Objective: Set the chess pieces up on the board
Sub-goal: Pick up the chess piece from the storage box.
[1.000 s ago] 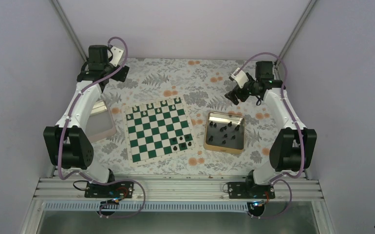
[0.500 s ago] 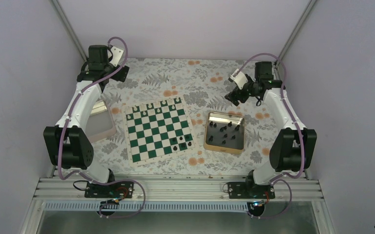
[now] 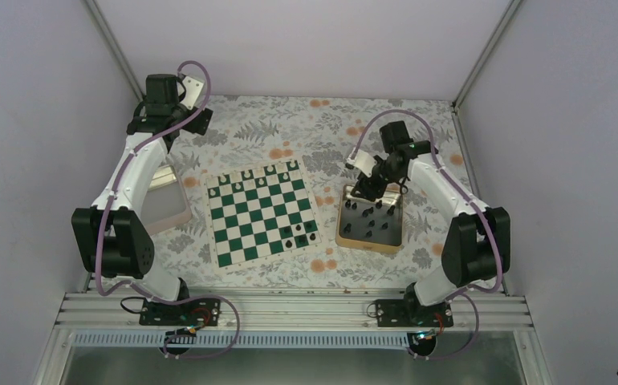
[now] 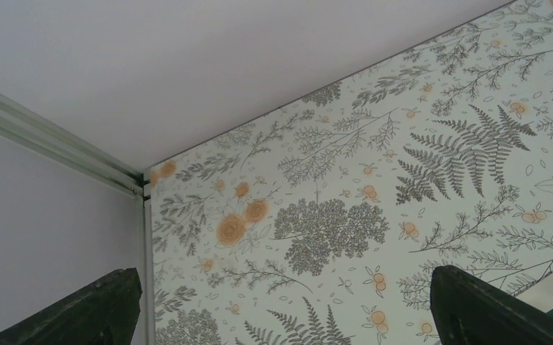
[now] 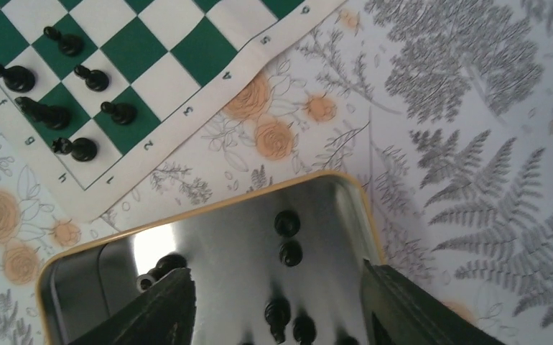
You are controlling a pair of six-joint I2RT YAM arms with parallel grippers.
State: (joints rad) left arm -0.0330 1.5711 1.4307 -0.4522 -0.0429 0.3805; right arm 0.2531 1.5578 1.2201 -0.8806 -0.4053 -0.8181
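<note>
We are counting six black chess pieces (image 5: 80,149) on board (image 5: 136,49) — more waiting in gold tray (image 5: 216,251); right hand (image 5: 277,287) gaping, empty.

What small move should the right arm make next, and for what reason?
Probably lower the open right gripper around a black piece in the gold tray: it hangs empty above the tray, and those pieces are not yet on the board.
</note>
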